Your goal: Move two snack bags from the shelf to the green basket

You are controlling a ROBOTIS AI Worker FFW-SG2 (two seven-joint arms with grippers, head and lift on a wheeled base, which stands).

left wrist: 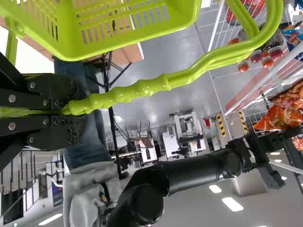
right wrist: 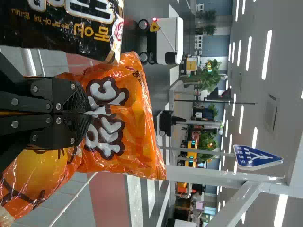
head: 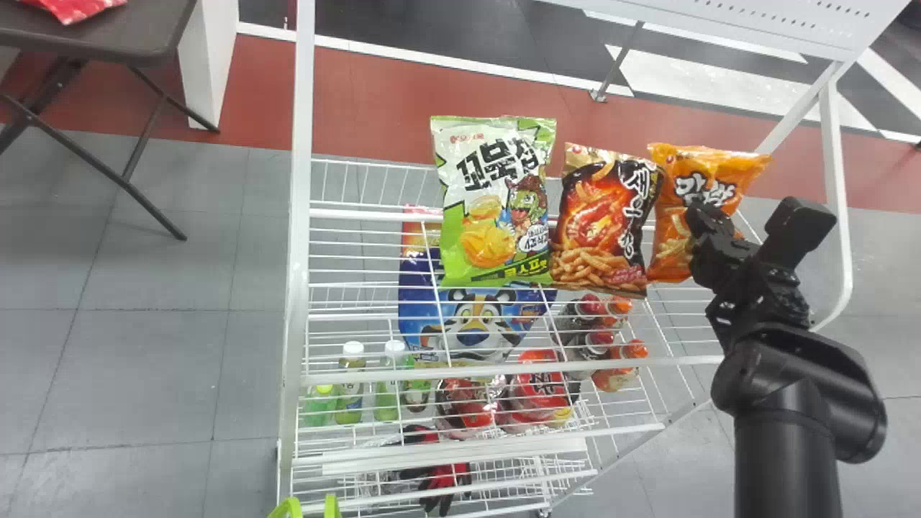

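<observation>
A broad indoor hall lay beneath a grey ceiling (right wrist: pixel 286 94) and bright strip lights (right wrist: pixel 266 54).
Its grey tiled floor (head: pixel 144 360) met a red band (head: pixel 360 101) edged in white; a dark folding table (head: pixel 129 32) stood near a white upright (head: pixel 209 65), while leafy green plants (right wrist: pixel 208 75), a wheeled white cabinet (right wrist: pixel 169 41) and a blue arrow sign (right wrist: pixel 255 157) occupied the room beyond.

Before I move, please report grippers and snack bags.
Left gripper shut on basket handle; right gripper shut on orange snack bag, at shelf; dark snack bag close beside it.
</observation>
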